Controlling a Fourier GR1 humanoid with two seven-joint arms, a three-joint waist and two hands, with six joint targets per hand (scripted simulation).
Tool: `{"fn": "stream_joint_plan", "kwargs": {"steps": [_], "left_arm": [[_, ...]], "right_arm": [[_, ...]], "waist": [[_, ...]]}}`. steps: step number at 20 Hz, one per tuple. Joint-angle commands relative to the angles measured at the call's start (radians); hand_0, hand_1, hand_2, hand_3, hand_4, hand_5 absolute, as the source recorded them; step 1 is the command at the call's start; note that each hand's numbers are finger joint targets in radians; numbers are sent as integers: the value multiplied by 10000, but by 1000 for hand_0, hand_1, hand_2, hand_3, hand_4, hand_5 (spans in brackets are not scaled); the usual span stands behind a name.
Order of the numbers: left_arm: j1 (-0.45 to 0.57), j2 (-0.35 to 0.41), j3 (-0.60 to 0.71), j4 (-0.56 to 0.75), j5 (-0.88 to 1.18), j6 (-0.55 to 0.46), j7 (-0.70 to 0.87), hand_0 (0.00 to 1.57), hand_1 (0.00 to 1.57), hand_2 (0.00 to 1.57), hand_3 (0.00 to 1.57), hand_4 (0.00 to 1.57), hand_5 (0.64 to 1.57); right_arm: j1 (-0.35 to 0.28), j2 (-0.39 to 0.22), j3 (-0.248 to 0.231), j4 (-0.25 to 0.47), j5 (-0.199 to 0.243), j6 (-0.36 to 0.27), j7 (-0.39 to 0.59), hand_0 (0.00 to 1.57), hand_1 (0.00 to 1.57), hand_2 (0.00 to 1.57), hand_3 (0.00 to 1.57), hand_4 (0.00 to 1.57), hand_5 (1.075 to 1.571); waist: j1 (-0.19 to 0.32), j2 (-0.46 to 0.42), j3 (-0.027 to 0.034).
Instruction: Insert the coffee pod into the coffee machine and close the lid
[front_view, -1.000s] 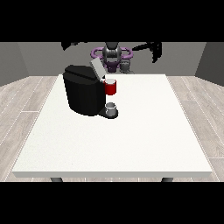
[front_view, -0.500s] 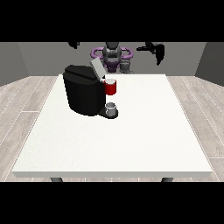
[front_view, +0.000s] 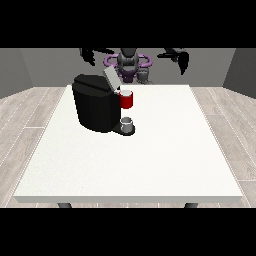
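Observation:
The black coffee machine (front_view: 95, 107) stands on the left half of the white table (front_view: 150, 160). Its grey lid (front_view: 110, 77) is tilted up and open. A red part with a white top (front_view: 126, 100) sticks out at the machine's front, above a small grey cup (front_view: 127, 123) on the drip tray. Both hands hang in the air beside the robot's shoulders, far from the machine: the hand at the view's left (front_view: 89, 55) and the hand at the view's right (front_view: 180, 57), fingers extended, holding nothing.
The robot's purple and grey torso (front_view: 128, 62) is behind the far table edge. White tabletop stretches to the right of and in front of the machine. Wooden floor surrounds the table.
The hand at the view's left has drifted a little inward towards the robot's head. The hand at the view's right has barely moved. Machine, lid and cup are as before.

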Motion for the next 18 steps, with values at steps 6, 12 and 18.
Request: {"fn": "stream_joint_plan", "kwargs": {"steps": [6, 12, 18], "left_arm": [[1352, -75, -692, -2272, 763, 200, 525, 0, 0, 0, 0, 0, 1571], [1578, 38, -1019, -2631, 758, 556, 627, 0, 0, 0, 0, 0, 1571], [1298, 762, -544, -2951, 1297, 480, 872, 0, 0, 0, 0, 0, 1571]], "right_arm": [[-1135, -172, -588, 1520, -204, 299, -383, 0, 0, 0, 0, 0, 1571], [-2033, 306, -230, 1997, 234, -166, -371, 0, 0, 0, 0, 0, 1571], [-2648, 217, -154, 2432, 534, -54, -669, 0, 0, 0, 0, 0, 1571]], "waist": [[81, 833, 0], [-39, 1387, -2], [-244, 1781, -2]]}}
